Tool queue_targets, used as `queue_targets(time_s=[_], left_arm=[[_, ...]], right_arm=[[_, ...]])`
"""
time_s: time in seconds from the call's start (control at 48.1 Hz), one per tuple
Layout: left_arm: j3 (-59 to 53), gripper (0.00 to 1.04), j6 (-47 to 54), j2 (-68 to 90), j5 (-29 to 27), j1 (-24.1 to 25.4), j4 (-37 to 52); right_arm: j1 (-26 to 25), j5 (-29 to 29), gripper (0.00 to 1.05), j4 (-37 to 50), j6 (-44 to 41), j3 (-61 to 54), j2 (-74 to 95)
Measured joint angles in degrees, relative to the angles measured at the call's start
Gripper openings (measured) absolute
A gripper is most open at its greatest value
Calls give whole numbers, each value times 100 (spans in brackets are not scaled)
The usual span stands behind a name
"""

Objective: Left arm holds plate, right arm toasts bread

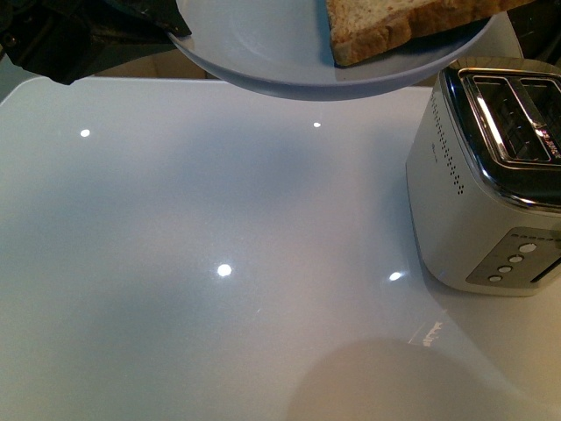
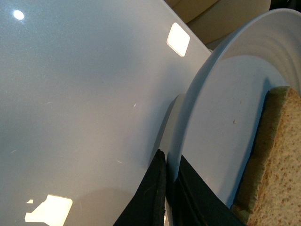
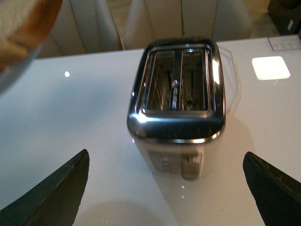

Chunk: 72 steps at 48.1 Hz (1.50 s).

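Note:
My left gripper (image 2: 170, 181) is shut on the rim of the pale plate (image 2: 221, 117), one black finger on each side of the edge. In the front view the plate (image 1: 263, 44) hangs in the air above the table's far side, the left gripper's black body at its left. A slice of light-brown bread (image 1: 386, 22) with a tan crust lies on the plate; its rough edge also shows in the left wrist view as the bread (image 2: 277, 160). My right gripper (image 3: 164, 188) is open, nothing between its wide-apart fingers, facing the toaster.
A silver two-slot toaster (image 1: 491, 167) stands at the table's right, its slots (image 3: 178, 80) showing nothing inside and its lever and buttons on the near end. The glossy white table (image 1: 219, 263) reflects ceiling lights. Beige chairs (image 3: 188, 19) stand beyond the far edge.

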Motion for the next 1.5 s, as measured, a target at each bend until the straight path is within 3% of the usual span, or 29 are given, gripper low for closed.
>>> queue_targets(time_s=[0.249,0.602,1.163,1.35,1.496], left_arm=[[0,3,0,0,4,-2,0],[0,3,0,0,2,-2,0],[0,3,0,0,2,-2,0],[2,3,0,0,2,-2,0],[0,3,0,0,2,-2,0]], right_arm=[[616,109,96,1644,1781,1067,2061],[1794,426,96,2699,3311,1596,3600],[2096,404,96,3425,4557,1718,4500],[2164,431,62,3440,4741,1718,4538],[2186,404,43,3429,4887,1718,4527]])
